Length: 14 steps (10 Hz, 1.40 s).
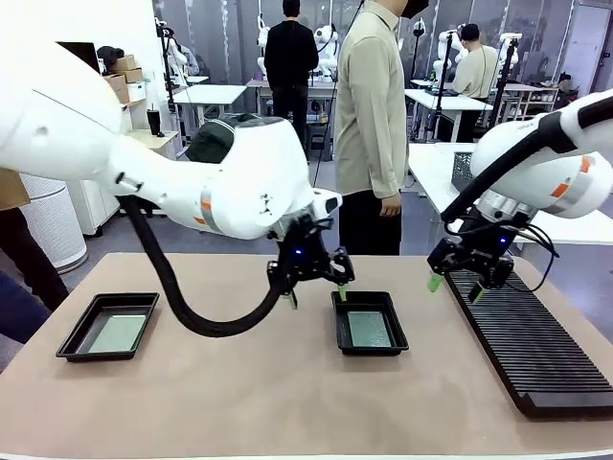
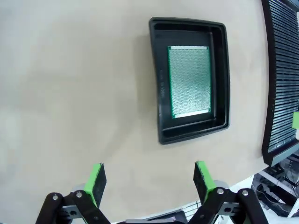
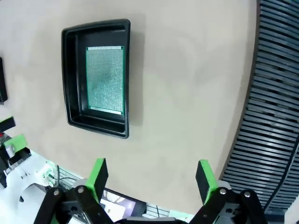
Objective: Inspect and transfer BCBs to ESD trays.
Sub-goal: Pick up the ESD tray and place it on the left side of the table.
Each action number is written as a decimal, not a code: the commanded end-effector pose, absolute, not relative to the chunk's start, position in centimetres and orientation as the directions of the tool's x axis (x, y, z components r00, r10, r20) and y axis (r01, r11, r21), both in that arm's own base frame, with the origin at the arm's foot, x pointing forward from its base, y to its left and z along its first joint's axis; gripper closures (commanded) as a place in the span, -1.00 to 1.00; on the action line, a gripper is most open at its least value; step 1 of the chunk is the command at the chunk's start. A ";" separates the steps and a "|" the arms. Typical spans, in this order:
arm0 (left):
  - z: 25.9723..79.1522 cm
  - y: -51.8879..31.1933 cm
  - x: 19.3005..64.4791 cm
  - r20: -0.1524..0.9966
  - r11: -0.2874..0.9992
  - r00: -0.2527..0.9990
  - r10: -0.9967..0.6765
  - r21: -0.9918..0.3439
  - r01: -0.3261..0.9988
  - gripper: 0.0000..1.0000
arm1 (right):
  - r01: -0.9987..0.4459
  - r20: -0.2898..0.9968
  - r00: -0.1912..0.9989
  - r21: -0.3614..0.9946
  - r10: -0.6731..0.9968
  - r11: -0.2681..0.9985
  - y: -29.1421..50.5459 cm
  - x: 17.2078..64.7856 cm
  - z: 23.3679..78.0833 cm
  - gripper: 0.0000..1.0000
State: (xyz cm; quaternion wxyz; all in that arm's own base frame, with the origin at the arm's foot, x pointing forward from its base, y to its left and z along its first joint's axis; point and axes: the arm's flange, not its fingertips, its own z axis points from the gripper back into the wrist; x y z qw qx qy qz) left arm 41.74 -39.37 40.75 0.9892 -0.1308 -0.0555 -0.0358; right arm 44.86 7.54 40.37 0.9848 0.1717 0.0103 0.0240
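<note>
Two black ESD trays sit on the tan table. The left tray [image 1: 72, 337] holds a pale green BCB [image 1: 117, 333]. The middle tray [image 1: 341, 326] holds another BCB [image 1: 369, 329]. My left gripper [image 1: 317, 297] hovers open just above and left of the middle tray's far edge, with nothing between its fingers. From the left wrist, that tray [image 2: 159, 93] and its board [image 2: 189, 81] lie ahead of the open left gripper [image 2: 149, 179]. My right gripper [image 1: 456, 287] hangs open and empty over the far end of the rack. The right wrist view has the same tray [image 3: 70, 79] and BCB [image 3: 105, 79] beyond the open right gripper [image 3: 152, 179].
A long black ribbed rack [image 1: 532, 345] lies along the table's right side, also visible as the rack [image 2: 282, 70] from the left wrist and the rack [image 3: 275, 116] from the right wrist. A person [image 1: 372, 125] stands at the far edge. Bare tabletop lies between the two trays.
</note>
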 end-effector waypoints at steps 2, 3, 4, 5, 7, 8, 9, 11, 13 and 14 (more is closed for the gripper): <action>38.8 -44.8 43.8 0.166 0.982 0.986 -0.018 -0.181 0.048 -1.00 | -0.044 -0.012 0.999 0.339 0.051 0.940 7.5 44.9 40.4 -1.00; 38.3 -46.0 44.2 0.167 0.985 0.986 -0.021 -0.164 0.049 -1.00 | -0.044 -0.012 0.999 0.339 0.051 0.940 7.5 44.9 40.4 -1.00; 37.8 -47.1 44.6 0.166 0.988 0.986 -0.025 -0.144 0.049 -1.00 | -0.044 -0.012 0.999 0.339 0.051 0.940 7.5 44.9 40.4 -1.00; 37.2 -48.1 45.1 0.170 0.992 0.985 -0.019 -0.119 0.040 -1.00 | -0.044 -0.012 0.999 0.339 0.051 0.940 7.5 44.9 40.4 -1.00; 35.9 -48.8 45.8 0.165 0.997 0.986 0.013 -0.075 0.000 -1.00 | -0.044 -0.012 0.999 0.339 0.051 0.940 7.5 44.9 40.4 -1.00; 35.3 -48.8 46.1 0.157 0.998 0.987 0.024 -0.058 -0.015 -1.00 | -0.044 -0.012 0.999 0.339 0.051 0.940 7.5 44.9 40.4 -1.00; 34.8 -48.7 46.4 0.156 0.999 0.987 0.027 -0.047 -0.020 -1.00 | -0.044 -0.012 0.999 0.339 0.051 0.940 7.5 44.9 40.4 -1.00; 33.6 -48.5 47.0 0.136 0.999 0.991 0.021 -0.038 -0.016 -1.00 | -0.044 -0.012 0.999 0.339 0.051 0.940 7.5 44.9 40.4 -1.00; 33.0 -48.2 47.4 0.138 1.000 0.990 0.018 -0.016 -0.016 -1.00 | -0.044 -0.012 0.999 0.339 0.051 0.940 7.5 44.9 40.4 -1.00; 32.7 -47.9 47.8 0.139 1.000 0.990 0.023 -0.001 -0.023 -1.00 | -0.044 -0.012 0.999 0.339 0.051 0.940 7.5 44.9 40.4 -1.00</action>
